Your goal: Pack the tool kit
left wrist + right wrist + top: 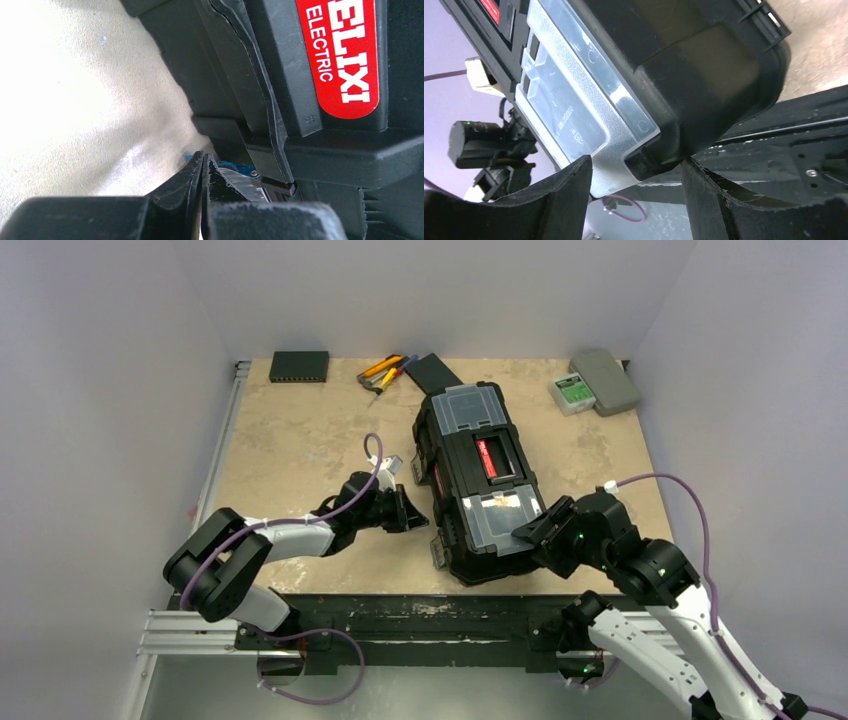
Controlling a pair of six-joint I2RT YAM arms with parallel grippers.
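Observation:
The tool kit, a large black toolbox [455, 485], lies lid up in the middle of the table. It has a red-labelled handle [487, 458] and two clear-lidded compartments. My left gripper [415, 508] is shut, empty, with its tips [202, 162] against the box's left side at a blue latch [240, 166], below the red label [345, 50]. My right gripper [530, 530] clamps the box's near right corner [704, 65]. One finger [569, 190] touches the clear lid [574, 110] and the other touches the black shell. Yellow-black and red-handled hand tools [385, 370] lie at the back.
A flat black rectangular box [299, 365] sits at the back left. A small grey case [610, 378] with a green-labelled piece [571, 392] sits at the back right. A black flat piece [432, 370] lies behind the toolbox. The table's near edge and metal rail [400, 610] run under the box's front.

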